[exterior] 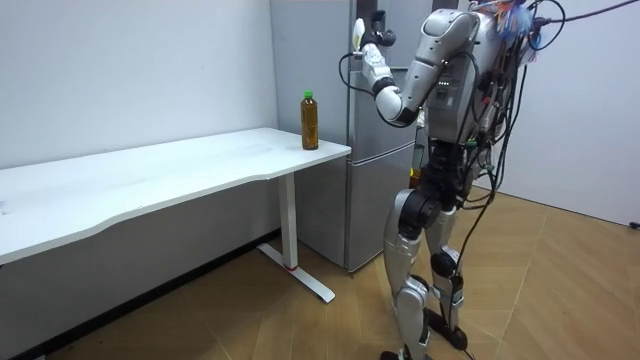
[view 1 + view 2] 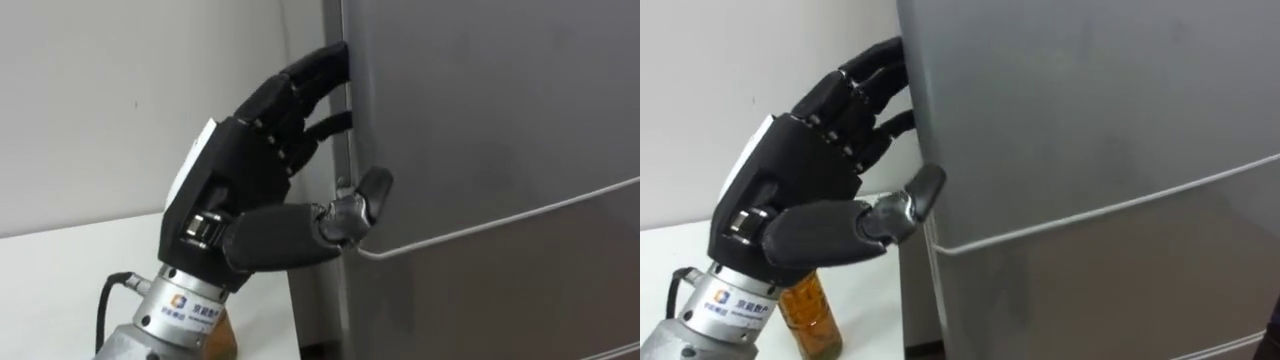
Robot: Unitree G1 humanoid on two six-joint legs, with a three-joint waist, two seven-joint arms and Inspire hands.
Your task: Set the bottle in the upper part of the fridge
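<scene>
The grey fridge (image 2: 500, 130) stands with the upper door slightly ajar and the lower one closed; a seam separates the upper door from the lower one (image 2: 520, 300). My left hand (image 2: 250, 170) is at the upper door's left edge. Its fingers (image 2: 865, 75) hook behind that edge with their tips hidden, and the thumb (image 2: 372, 190) hovers in front of the door just above the seam. The bottle (image 1: 310, 120), amber with a green cap, stands upright on the white table's corner beside the fridge, below my left wrist (image 2: 812, 305). In the room view my right hand (image 1: 414, 178) hangs low at hip height.
I stand in front of the fridge on a wooden floor (image 1: 560, 290). The long white table (image 1: 150, 180) runs along the wall to my left and ends close to the fridge's side. A pale wall (image 2: 120, 90) is behind it.
</scene>
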